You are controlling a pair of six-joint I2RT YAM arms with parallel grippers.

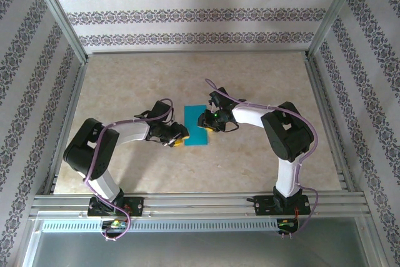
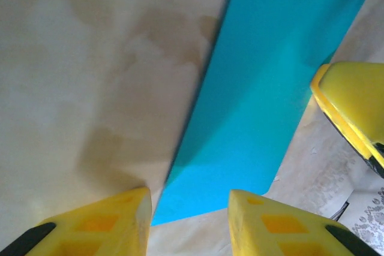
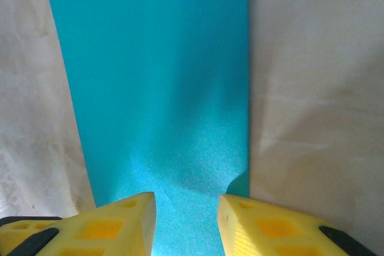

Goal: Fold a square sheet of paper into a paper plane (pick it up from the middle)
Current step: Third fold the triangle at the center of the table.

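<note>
- While the square sheet of paper [image 1: 197, 125] lies mid-bench [image 1: 125, 85] as a teal oblong, both arms reach it.
- Left fingers [image 2: 108, 223]: partly apart, straddling its 7 o'clock corner, clamping nothing.
- Right fingers [image 3: 114, 226]: partly apart over its 3 o'clock edge, holding nothing.
</note>
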